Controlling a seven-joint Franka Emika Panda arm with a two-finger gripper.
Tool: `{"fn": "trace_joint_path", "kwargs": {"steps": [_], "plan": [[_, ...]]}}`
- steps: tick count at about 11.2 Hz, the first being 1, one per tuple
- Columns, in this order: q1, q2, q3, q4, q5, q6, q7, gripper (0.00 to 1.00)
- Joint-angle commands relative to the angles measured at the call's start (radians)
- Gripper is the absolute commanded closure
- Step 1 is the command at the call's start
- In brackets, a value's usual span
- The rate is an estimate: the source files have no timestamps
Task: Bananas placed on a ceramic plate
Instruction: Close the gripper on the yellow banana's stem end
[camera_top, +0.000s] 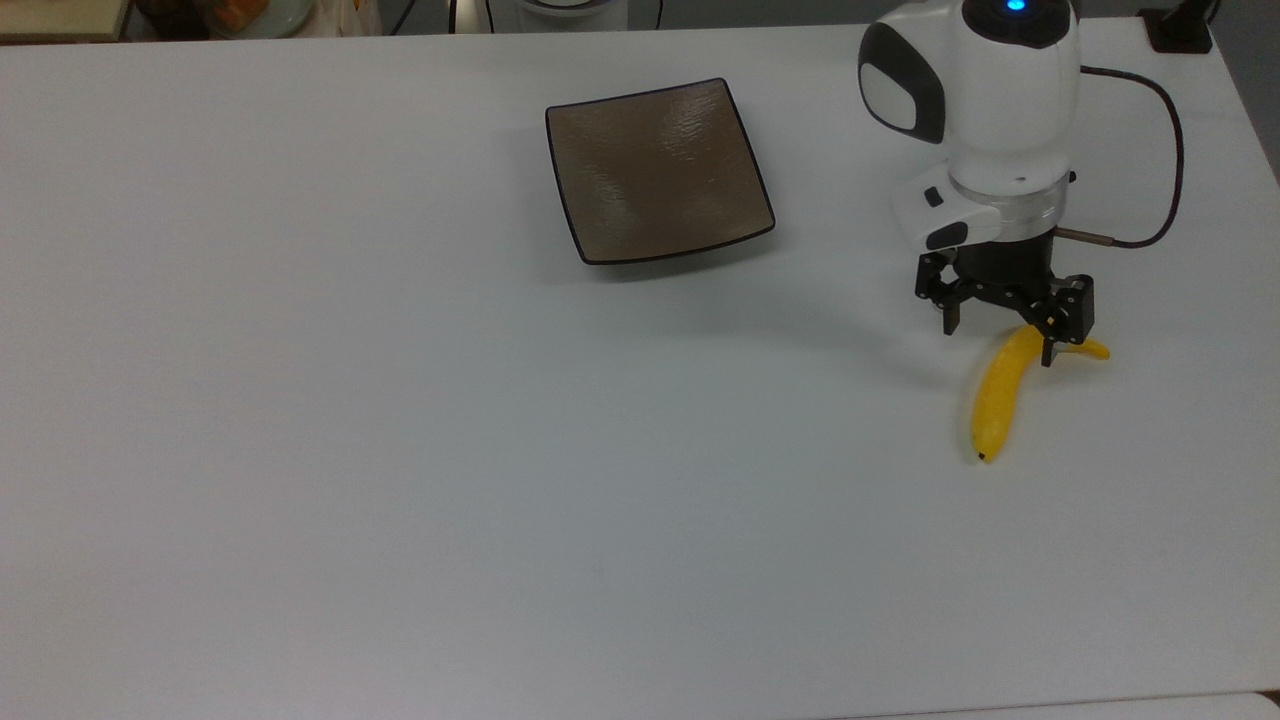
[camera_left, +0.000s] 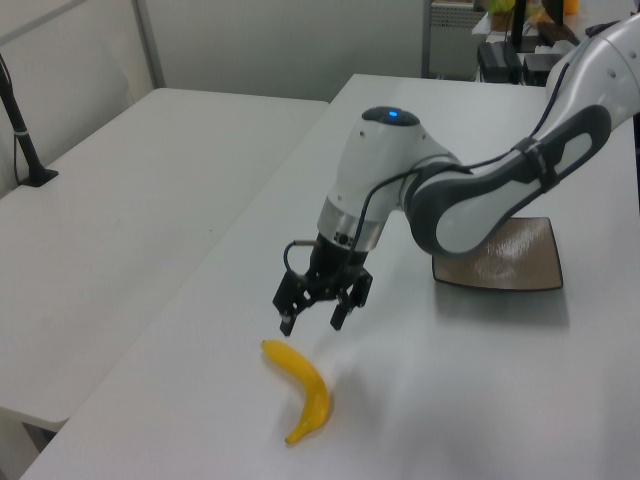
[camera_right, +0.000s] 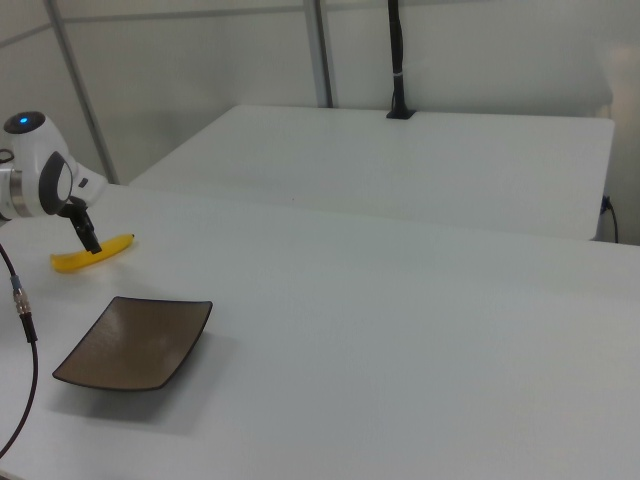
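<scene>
- The banana (camera_top: 997, 390) lies flat on the white worktop (camera_top: 400, 450), near the top view's right edge, well apart from the ceramic plate (camera_top: 657, 170), which holds nothing.
- The claw (camera_top: 998, 340) hangs just above the stem half of the banana, with its fingers spread and nothing between them. In the left view the claw (camera_left: 309, 325) is above the far end of the banana (camera_left: 300, 388) and does not touch it.
- I judge the banana to be light and rather stiff, so the lift itself should need little force.
- Its skin looks smooth and rounded, so I think it can slip or roll between narrow fingers if the grip is off-centre.
- The curve makes it unbalanced: a hold near the thin stem would probably let the long end swing down.
- The best place seems to be the thick middle of the body, with the fingers closing across the narrow width.
- A real banana bruises easily, so I would advise a moderate squeeze.
</scene>
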Motion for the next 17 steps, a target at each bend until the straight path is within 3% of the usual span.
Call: {"fn": "trace_joint_path", "kwargs": {"steps": [1,4,8,9,10,12,15,17], "plan": [[0.036,0.061,-0.006,0.048,-0.017,0.025,0.054,0.00],[0.050,0.081,0.000,0.039,-0.037,0.061,0.054,0.00],[0.051,0.092,0.001,0.023,-0.037,0.063,0.046,0.50],[0.045,0.090,0.003,0.023,-0.038,0.062,0.034,0.71],[0.033,0.089,0.004,0.028,-0.038,0.063,0.013,0.84],[0.030,0.082,0.006,0.025,-0.037,0.063,-0.009,0.85],[-0.048,-0.026,0.049,-0.036,-0.023,0.049,-0.044,0.85],[-0.071,-0.092,0.049,-0.088,-0.020,0.019,-0.104,0.85]]}}
